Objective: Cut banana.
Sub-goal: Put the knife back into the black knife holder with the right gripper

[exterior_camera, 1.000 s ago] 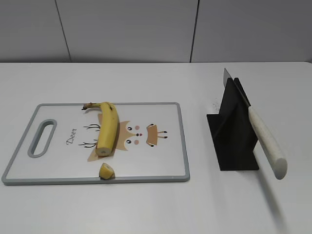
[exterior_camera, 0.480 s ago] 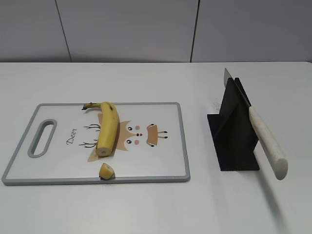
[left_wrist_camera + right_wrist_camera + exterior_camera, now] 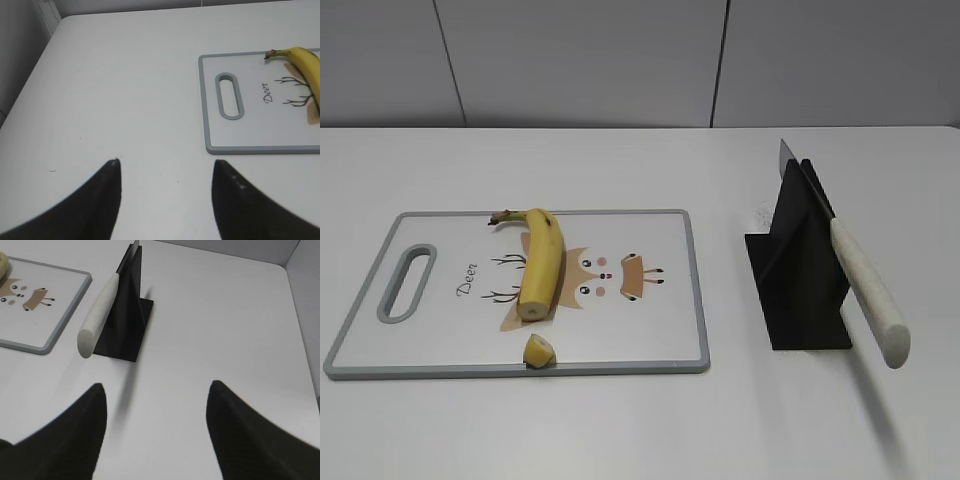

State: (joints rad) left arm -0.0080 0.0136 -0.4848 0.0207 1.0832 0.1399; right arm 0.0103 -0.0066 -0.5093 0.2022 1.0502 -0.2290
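A yellow banana [image 3: 542,262] lies on the white cutting board [image 3: 660,330] with its near end cut flat. A small cut piece [image 3: 539,351] lies by the board's front edge. The banana's stem end also shows in the left wrist view [image 3: 300,59]. A knife with a white handle [image 3: 865,290] rests slanted in a black stand [image 3: 800,270]; it also shows in the right wrist view [image 3: 100,315]. My left gripper [image 3: 166,162] is open and empty over bare table left of the board. My right gripper [image 3: 156,386] is open and empty, near and right of the stand. Neither gripper shows in the exterior view.
The board [image 3: 260,125] has a grey rim and a handle slot [image 3: 229,96] at its left end. The table's left edge [image 3: 30,75] and right edge [image 3: 302,335] are close to the grippers. A grey wall stands behind the table.
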